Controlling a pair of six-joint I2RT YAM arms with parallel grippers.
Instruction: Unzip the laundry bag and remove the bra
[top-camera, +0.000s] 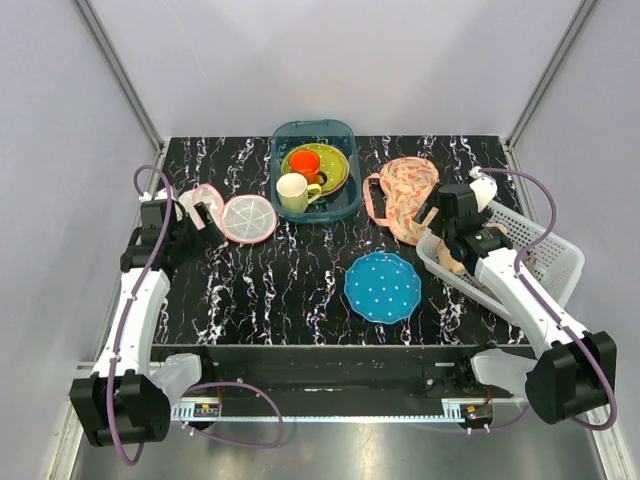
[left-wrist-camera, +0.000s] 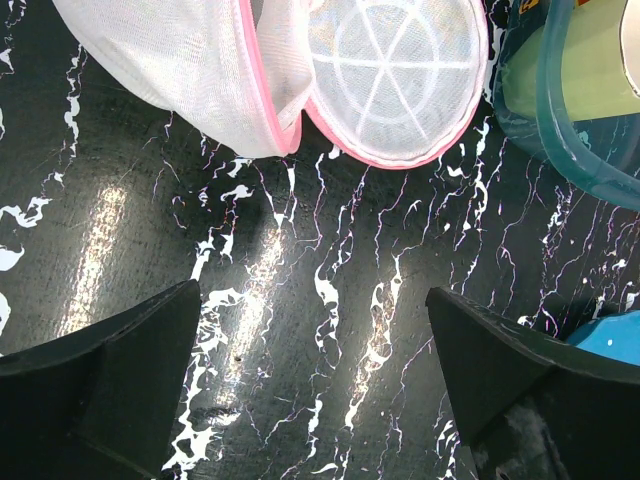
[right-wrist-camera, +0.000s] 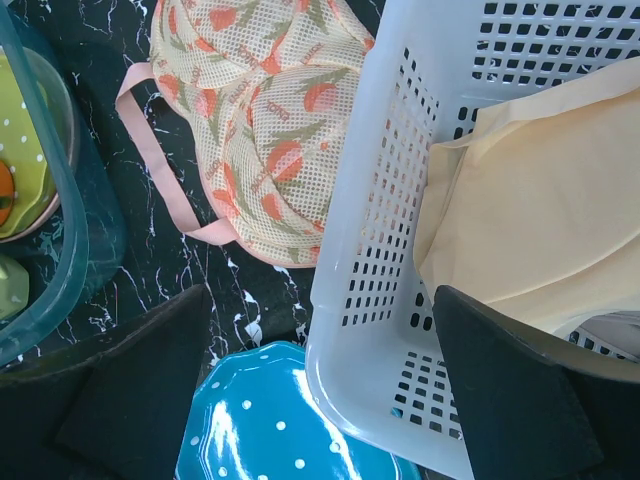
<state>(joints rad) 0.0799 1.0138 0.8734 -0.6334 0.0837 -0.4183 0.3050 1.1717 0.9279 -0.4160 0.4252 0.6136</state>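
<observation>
Laundry bag (top-camera: 405, 192): lies flat on the counter (top-camera: 300, 280), far right, between the teal tub (top-camera: 275, 170) and the white basket (top-camera: 560, 255), pink strap toward the tub.
Right end effector (right-wrist-camera: 322, 290): fingers spread, holding nothing, above the basket's left corner and the laundry bag's edge.
Left end effector (left-wrist-camera: 312, 290): fingers spread, empty, over bare counter just short of the white mesh piece (left-wrist-camera: 400, 60).
Basket contents: pale yellow cloth (right-wrist-camera: 540, 200).

High rear overview; close downward wrist views, the right's laundry bag (right-wrist-camera: 265, 140) also overhead.
</observation>
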